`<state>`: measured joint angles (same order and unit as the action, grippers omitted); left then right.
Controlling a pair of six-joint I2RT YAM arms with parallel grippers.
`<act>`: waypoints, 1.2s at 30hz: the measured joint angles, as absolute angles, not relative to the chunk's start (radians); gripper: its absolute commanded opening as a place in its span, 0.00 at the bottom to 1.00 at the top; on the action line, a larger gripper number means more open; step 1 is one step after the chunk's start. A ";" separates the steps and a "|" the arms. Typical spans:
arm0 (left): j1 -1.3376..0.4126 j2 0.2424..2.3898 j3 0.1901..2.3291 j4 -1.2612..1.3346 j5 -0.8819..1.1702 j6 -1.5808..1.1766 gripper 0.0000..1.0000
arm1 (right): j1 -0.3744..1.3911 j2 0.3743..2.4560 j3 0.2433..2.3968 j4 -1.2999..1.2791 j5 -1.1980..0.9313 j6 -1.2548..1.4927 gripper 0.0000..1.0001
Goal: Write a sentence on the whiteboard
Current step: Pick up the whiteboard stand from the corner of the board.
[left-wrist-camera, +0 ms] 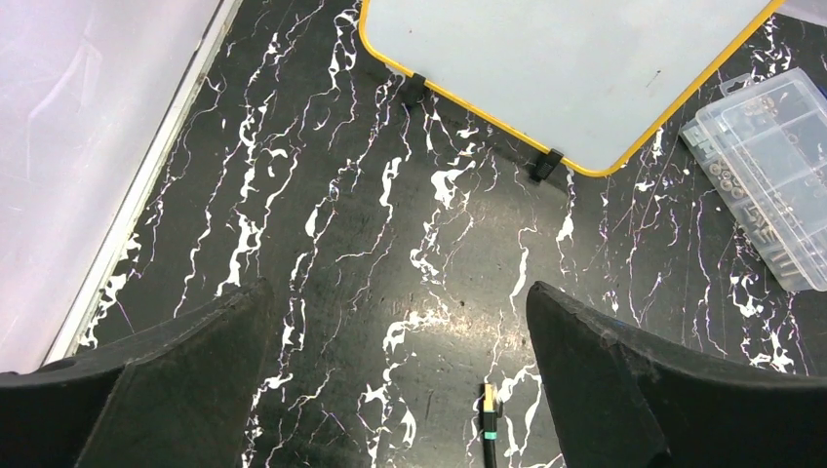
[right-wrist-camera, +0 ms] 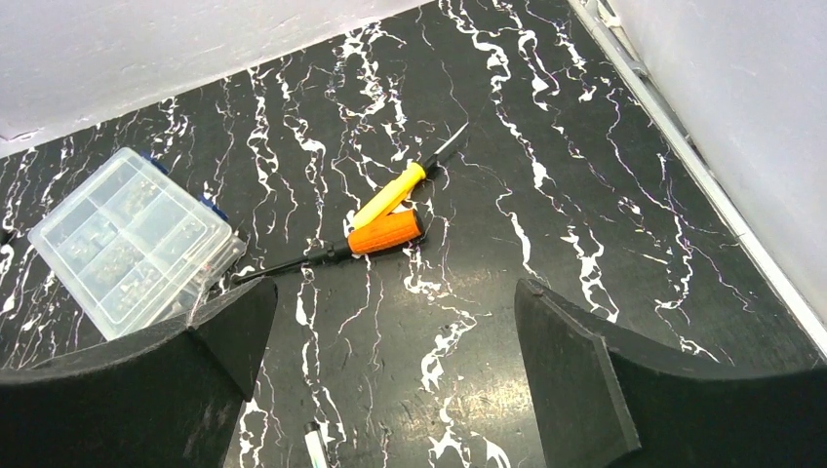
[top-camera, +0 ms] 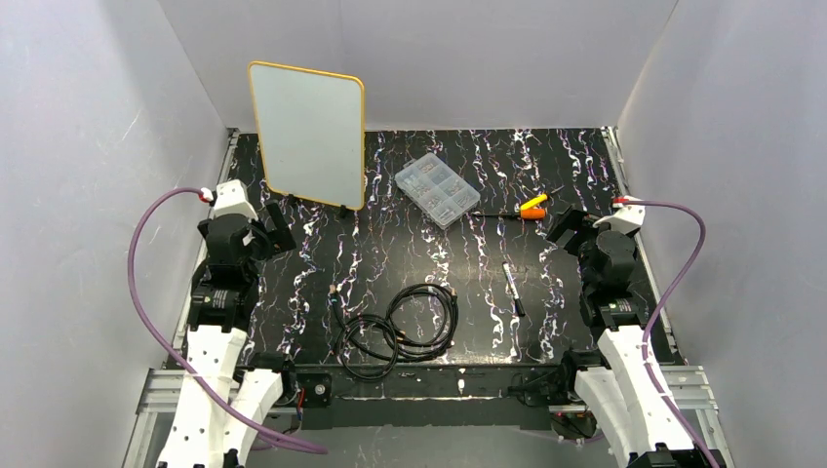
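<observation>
The whiteboard (top-camera: pixel 310 132) stands upright on small black feet at the back left, its yellow-framed face blank; no sentence shows on it. In the left wrist view its lower part (left-wrist-camera: pixel 556 58) lies ahead of my left gripper (left-wrist-camera: pixel 398 292), which is open and empty. In the top view that left gripper (top-camera: pixel 278 224) hovers just in front of the board's lower left. My right gripper (top-camera: pixel 566 226) is open and empty at the right side. A thin marker (top-camera: pixel 513 289) lies on the table inward of the right arm; its end (right-wrist-camera: pixel 312 448) peeks in below the right gripper (right-wrist-camera: pixel 395 288).
A clear compartment box (top-camera: pixel 436 190) sits mid-table to the right of the board. Orange and yellow screwdrivers (top-camera: pixel 531 207) lie crossed ahead of the right gripper. Coiled black cables (top-camera: pixel 410 327) lie near the front edge; one cable plug (left-wrist-camera: pixel 490 409) lies on the table, clear of the left fingers. Grey walls enclose three sides.
</observation>
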<state>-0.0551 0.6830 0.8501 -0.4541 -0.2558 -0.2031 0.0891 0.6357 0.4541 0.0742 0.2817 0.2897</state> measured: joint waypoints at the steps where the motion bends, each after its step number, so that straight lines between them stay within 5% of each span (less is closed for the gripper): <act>1: -0.055 0.687 0.850 -0.454 -0.256 -0.205 0.99 | 0.089 0.637 0.454 0.075 0.283 0.290 1.00; 18: -0.030 1.087 0.867 -0.351 -0.036 -0.113 0.99 | 0.089 0.636 0.454 0.069 0.286 0.294 1.00; 24: 0.079 1.317 0.907 -0.206 0.120 -0.093 0.83 | 0.089 0.606 0.454 0.056 0.286 0.294 1.00; 36: 0.242 1.551 0.945 -0.088 0.256 -0.127 0.73 | 0.089 0.538 0.454 0.053 0.295 0.305 1.00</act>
<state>0.2420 1.5509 0.9447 -0.0879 0.2558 -0.1268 0.0891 0.5381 0.4541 0.0528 0.2947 0.3054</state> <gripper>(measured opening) 0.771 0.997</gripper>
